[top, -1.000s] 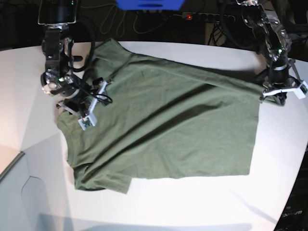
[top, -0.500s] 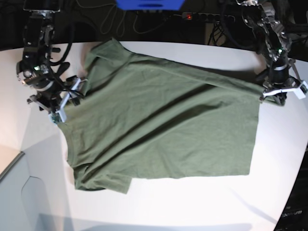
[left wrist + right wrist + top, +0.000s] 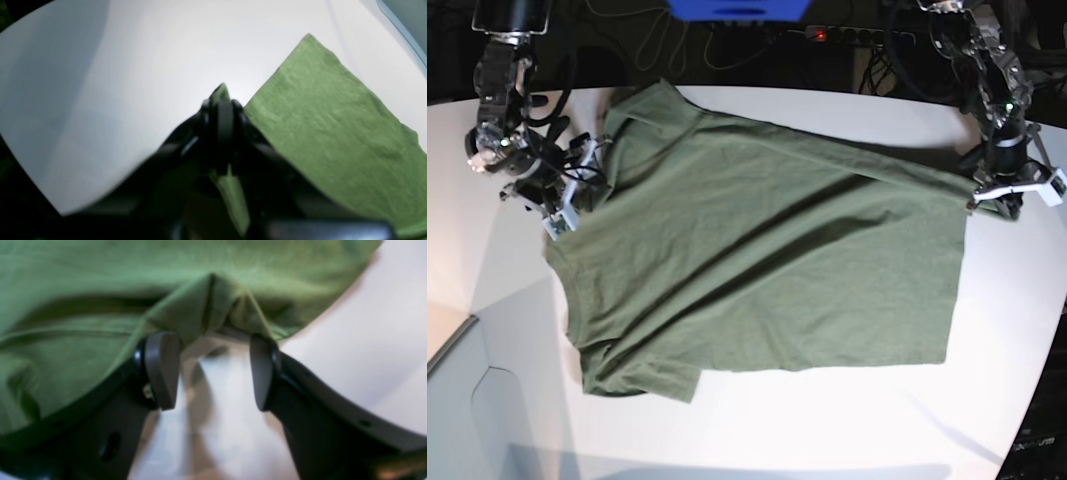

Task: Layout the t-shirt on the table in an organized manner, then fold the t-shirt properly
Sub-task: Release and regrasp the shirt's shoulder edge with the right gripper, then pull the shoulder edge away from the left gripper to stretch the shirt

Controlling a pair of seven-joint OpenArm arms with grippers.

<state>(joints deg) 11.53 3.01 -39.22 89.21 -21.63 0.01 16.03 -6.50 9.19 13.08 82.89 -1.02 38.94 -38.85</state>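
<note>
- The green t-shirt [image 3: 767,260] lies spread on the white table [image 3: 827,420].
- The left gripper [image 3: 1012,195] pinches the shirt's corner tight.
- The right gripper [image 3: 208,370] has its fingers apart by the shirt's edge.

t-shirt [image 3: 767,260]: you see soft olive-green cloth, matt, with a fine woven grain and long shallow wrinkles.
table [image 3: 727,430]: you have a smooth white top, matt, with only a soft glow under the lamp.
right gripper [image 3: 210,370]: your finger pads [image 3: 160,366] look like grey plastic or rubber, matt and smooth; the frame behind is black plastic with a little shine.
left gripper [image 3: 221,110]: you see black plastic, slightly glossy, though the view is blurred.
</note>
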